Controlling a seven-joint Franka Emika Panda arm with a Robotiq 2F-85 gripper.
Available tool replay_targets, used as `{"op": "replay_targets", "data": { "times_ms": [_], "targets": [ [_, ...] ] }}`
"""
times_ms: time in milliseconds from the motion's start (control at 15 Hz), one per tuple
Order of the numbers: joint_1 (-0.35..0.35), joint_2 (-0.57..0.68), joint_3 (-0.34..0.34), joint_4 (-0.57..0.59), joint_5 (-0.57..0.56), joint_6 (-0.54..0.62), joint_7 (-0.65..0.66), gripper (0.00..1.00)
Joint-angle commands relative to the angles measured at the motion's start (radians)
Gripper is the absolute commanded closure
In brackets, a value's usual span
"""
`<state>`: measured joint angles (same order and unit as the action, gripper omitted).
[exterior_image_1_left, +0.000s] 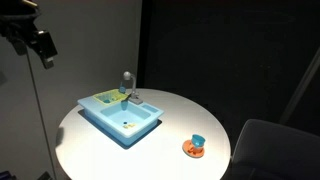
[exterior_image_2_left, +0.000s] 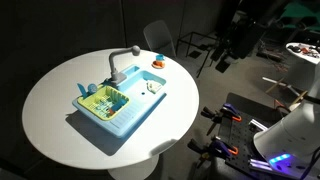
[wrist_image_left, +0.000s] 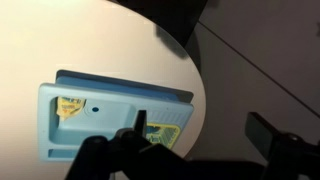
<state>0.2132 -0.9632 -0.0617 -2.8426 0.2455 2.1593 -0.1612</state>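
A light blue toy sink with a grey faucet stands on a round white table. It shows in both exterior views and in the wrist view. A yellow-green rack lies in one side of it. A small orange and blue item sits on the table apart from the sink, and also shows by the faucet end. My gripper is open and empty. It hangs high above and off the table's edge, far from everything.
A grey chair stands beside the table, and a chair shows behind it. Clamps and stands and white equipment are beside the table. Dark curtains close off the back.
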Motion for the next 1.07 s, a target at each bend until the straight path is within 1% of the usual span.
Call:
{"op": "replay_targets", "data": {
  "times_ms": [0, 200, 1000],
  "targets": [
    [-0.007, 0.005, 0.006, -0.012, 0.006, -0.003, -0.005, 0.00],
    [-0.008, 0.021, 0.007, -0.017, 0.006, -0.006, -0.005, 0.00],
    [-0.008, 0.022, 0.007, -0.017, 0.006, -0.006, -0.005, 0.00]
  ]
}}
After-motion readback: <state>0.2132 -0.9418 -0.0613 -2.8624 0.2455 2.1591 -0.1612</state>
